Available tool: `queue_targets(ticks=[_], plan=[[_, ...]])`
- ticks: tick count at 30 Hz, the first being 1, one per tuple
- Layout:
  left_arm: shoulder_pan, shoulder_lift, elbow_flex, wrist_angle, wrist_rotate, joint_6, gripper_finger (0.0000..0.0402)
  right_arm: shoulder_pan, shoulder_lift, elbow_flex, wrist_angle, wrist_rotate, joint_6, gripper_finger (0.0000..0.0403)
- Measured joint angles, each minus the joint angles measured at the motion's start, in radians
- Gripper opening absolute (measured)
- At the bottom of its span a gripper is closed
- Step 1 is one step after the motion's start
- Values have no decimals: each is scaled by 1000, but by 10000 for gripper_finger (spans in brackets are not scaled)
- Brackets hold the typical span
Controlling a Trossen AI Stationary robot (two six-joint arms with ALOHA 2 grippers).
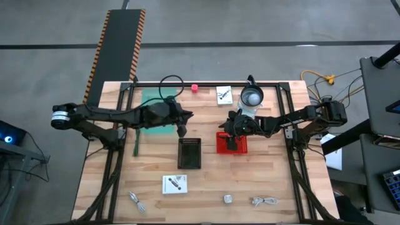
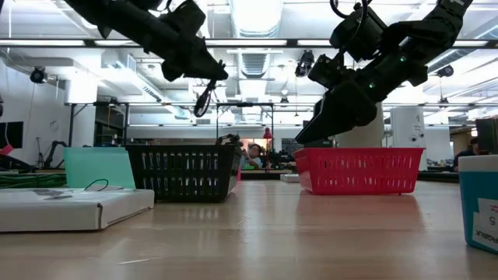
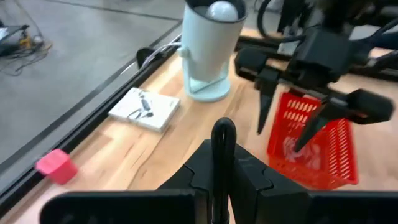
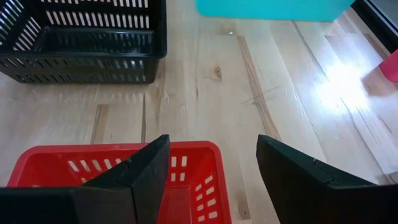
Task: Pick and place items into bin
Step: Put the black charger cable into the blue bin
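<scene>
My left gripper (image 1: 182, 129) hovers just beyond the far edge of the black bin (image 1: 189, 153), shut on a looped black cable (image 3: 222, 134). My right gripper (image 1: 231, 139) hangs open over the red bin (image 1: 241, 147), with nothing between its fingers (image 4: 146, 177). Loose items lie on the table. At the far side are a white card (image 1: 224, 95) and a pink blob (image 1: 195, 88). Near the front edge are a second card (image 1: 175, 184), a pale cable bundle, a tiny silver cube (image 1: 228, 199) and a cable bundle (image 1: 264, 200). My left gripper pinches the looped black cable between its two shut fingers. The fingers come from the table's left and slant a little downward. In the wrist view one rounded end (image 3: 222, 127) stands out past the fingertips. In the low view the cable (image 2: 204, 99) hangs below the fingers, clear of the black bin.
A pale round jug (image 1: 252, 98) stands at the far side behind the red bin, close to my right arm. A green mat (image 1: 149, 103) lies under my left arm, with a black cable loop (image 1: 170, 83) at the far edge. A dark metal frame rims the table.
</scene>
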Motion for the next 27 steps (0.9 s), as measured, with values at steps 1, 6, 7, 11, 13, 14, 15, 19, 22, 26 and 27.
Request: queue_targets(ticks=[1,6,7,11,13,14,15,19,22,26,27], plan=[[0,0,8,-18,-4,0,12,0,0,0,-1,0,0,224],[0,0,49,-134,-26,0,12,0,0,-2,-1,0,0,224],[0,0,60,-171,-29,-2,12,0,0,-2,0,0,0,224],[0,0,102,-312,-97,-87,12,0,0,-2,0,0,0,224],[5,0,119,-369,-121,-105,12,0,0,-2,0,0,-1,224],[7,0,125,-396,-128,-106,12,0,0,-2,0,0,-1,224],[11,0,128,-409,-130,-106,12,0,0,-2,0,0,0,224],[36,0,135,-439,-129,-105,12,0,0,-2,0,0,-1,224],[74,0,138,-480,-131,-106,12,0,0,-2,0,0,-1,224],[135,0,136,-512,-131,-108,12,0,0,-2,0,0,-1,224],[151,0,136,-518,-131,-108,12,0,0,-2,0,0,-1,224]])
